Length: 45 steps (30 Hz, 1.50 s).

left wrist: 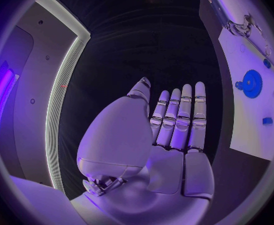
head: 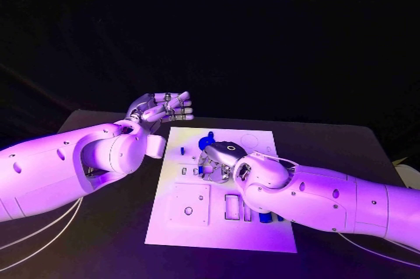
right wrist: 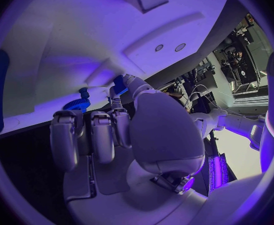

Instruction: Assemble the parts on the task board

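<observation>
Head view: our left hand hovers past the far left corner of the white rectangular task board on the black table, while our right hand hovers over the board's middle. Left wrist view: fingers straight and apart, holding nothing; a blue gear-shaped part stands on the board. Right wrist view: fingertips pinch a small blue part beside the gear.

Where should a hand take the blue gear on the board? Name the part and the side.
Probably the stub rising from it, pinched from above. The blue gear lies flat on the task board, so its toothed rim sits close to the plate with little room for fingers beneath, while the stub stands clear.
</observation>
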### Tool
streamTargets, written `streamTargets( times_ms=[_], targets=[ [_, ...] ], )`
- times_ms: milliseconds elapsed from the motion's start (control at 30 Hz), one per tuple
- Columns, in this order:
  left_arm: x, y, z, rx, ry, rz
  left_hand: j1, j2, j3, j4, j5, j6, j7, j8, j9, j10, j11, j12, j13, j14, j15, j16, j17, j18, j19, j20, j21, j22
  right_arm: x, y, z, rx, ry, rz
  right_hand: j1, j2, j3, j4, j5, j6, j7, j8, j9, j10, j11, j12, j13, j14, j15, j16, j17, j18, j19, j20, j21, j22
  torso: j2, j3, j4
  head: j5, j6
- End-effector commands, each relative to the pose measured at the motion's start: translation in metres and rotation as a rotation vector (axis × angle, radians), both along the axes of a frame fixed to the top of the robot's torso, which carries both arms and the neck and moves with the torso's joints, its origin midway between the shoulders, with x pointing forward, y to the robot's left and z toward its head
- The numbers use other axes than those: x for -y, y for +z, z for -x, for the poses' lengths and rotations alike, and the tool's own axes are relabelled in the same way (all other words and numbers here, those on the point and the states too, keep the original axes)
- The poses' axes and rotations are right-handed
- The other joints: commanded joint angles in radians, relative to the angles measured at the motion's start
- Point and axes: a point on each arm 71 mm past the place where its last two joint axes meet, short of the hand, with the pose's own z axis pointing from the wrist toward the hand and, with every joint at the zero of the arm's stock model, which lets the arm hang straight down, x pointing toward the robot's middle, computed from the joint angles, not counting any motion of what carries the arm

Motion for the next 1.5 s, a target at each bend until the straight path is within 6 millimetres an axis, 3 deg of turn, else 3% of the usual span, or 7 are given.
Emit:
streamTargets(
  times_ms=[33, 600, 933, 1133, 1233, 1400, 1500],
  targets=[
    [0.003, 0.001, 0.001, 0.003, -0.022, 0.010, 0.013, 0.001, -0.001, -0.006, -0.006, 0.003, 0.003, -0.005, -0.001, 0.004, 0.006, -0.005, -0.001, 0.006, 0.000, -0.004, 0.001, 0.010, -0.008, 0.000, 0.006, 0.001, 0.001, -0.005, 0.001, -0.013, -0.001, 0.047, -0.013, -0.003, -0.005, 0.001, -0.004, -0.002, -0.004, -0.002, 0.002, 0.000, 0.000, -0.006, 0.103, 0.093, -0.003, 0.002, 0.212, -0.013, 0.040, -0.006, -0.007, 0.197, 0.000, 0.0001, 0.0004, 0.000, -0.001],
    [0.002, 0.001, 0.000, -0.001, -0.025, 0.009, 0.013, 0.001, -0.002, -0.006, -0.006, 0.003, 0.003, -0.006, -0.001, 0.004, 0.006, -0.005, -0.001, 0.006, 0.000, -0.005, 0.001, 0.010, -0.010, 0.000, 0.007, 0.001, 0.001, -0.004, 0.000, 0.006, -0.011, 0.029, -0.056, -0.034, -0.030, 0.017, -0.018, -0.068, 0.028, -0.053, -0.009, -0.018, 0.029, -0.025, 0.087, 0.091, 0.020, -0.001, 0.205, -0.009, 0.029, 0.013, -0.024, 0.186, 0.001, 0.0001, 0.0008, -0.003, 0.004],
    [0.002, 0.000, 0.000, -0.003, -0.025, 0.009, 0.013, 0.001, -0.002, -0.006, -0.006, 0.002, 0.003, -0.006, -0.001, 0.004, 0.006, -0.005, -0.001, 0.006, 0.000, -0.005, 0.001, 0.010, -0.010, 0.001, 0.007, 0.001, 0.001, -0.003, 0.000, 0.014, -0.012, 0.013, -0.078, -0.046, -0.062, 0.032, -0.034, -0.085, 0.035, -0.069, -0.009, -0.026, 0.036, -0.031, 0.082, 0.090, 0.028, -0.002, 0.203, -0.007, 0.024, 0.022, -0.031, 0.183, 0.001, 0.0006, -0.0001, -0.005, 0.005],
    [0.002, 0.000, 0.000, -0.005, -0.026, 0.009, 0.013, 0.001, -0.002, -0.006, -0.006, 0.002, 0.003, -0.006, -0.001, 0.003, 0.006, -0.005, -0.001, 0.006, 0.000, -0.005, 0.001, 0.010, -0.011, 0.001, 0.007, 0.001, 0.001, 0.000, 0.000, 0.030, -0.015, -0.014, -0.105, -0.064, -0.123, 0.058, -0.038, -0.111, 0.041, -0.088, -0.010, -0.042, 0.043, -0.049, 0.065, 0.088, 0.034, -0.006, 0.195, -0.004, 0.018, 0.028, -0.042, 0.177, 0.001, 0.0003, 0.0003, -0.004, 0.006],
    [0.002, -0.001, 0.000, -0.010, -0.030, 0.003, 0.013, 0.002, -0.002, -0.006, -0.006, 0.003, 0.003, -0.006, -0.001, 0.004, 0.006, -0.005, -0.001, 0.007, 0.000, -0.005, 0.002, 0.010, -0.011, 0.001, 0.007, 0.002, 0.003, 0.003, 0.001, 0.055, -0.022, -0.052, -0.099, -0.064, -0.216, 0.097, -0.052, -0.134, 0.050, -0.098, -0.012, -0.053, 0.051, -0.058, 0.056, 0.087, 0.041, -0.007, 0.192, -0.003, 0.015, 0.035, -0.048, 0.175, 0.001, 0.0007, 0.0010, -0.004, 0.006],
    [0.001, -0.004, -0.002, -0.030, -0.069, -0.053, 0.019, 0.006, -0.007, -0.011, -0.005, 0.028, -0.009, -0.003, 0.003, 0.071, -0.013, 0.019, 0.010, 0.075, -0.023, 0.025, 0.021, 0.014, 0.011, -0.009, 0.041, 0.017, 0.013, 0.014, 0.006, 0.102, -0.015, -0.168, -0.046, -0.053, -0.295, 0.147, -0.050, -0.149, 0.055, -0.098, -0.014, -0.055, 0.056, -0.057, 0.054, 0.085, 0.045, -0.011, 0.185, -0.001, 0.010, 0.040, -0.057, 0.170, -0.003, 0.0013, -0.0004, -0.001, 0.006],
    [0.000, -0.009, -0.003, -0.037, -0.134, -0.159, 0.024, 0.010, -0.006, -0.005, -0.005, 0.082, -0.031, 0.014, 0.010, 0.160, -0.046, 0.046, 0.023, 0.183, -0.063, 0.079, 0.059, 0.015, 0.063, -0.036, 0.101, 0.046, 0.028, 0.030, 0.007, 0.086, 0.009, -0.282, -0.009, -0.028, -0.288, 0.145, -0.042, -0.144, 0.053, -0.095, -0.014, -0.063, 0.054, -0.066, 0.045, 0.080, 0.044, -0.020, 0.166, 0.006, -0.007, 0.039, -0.084, 0.153, -0.007, 0.0016, -0.0020, 0.002, 0.008]
  ],
)
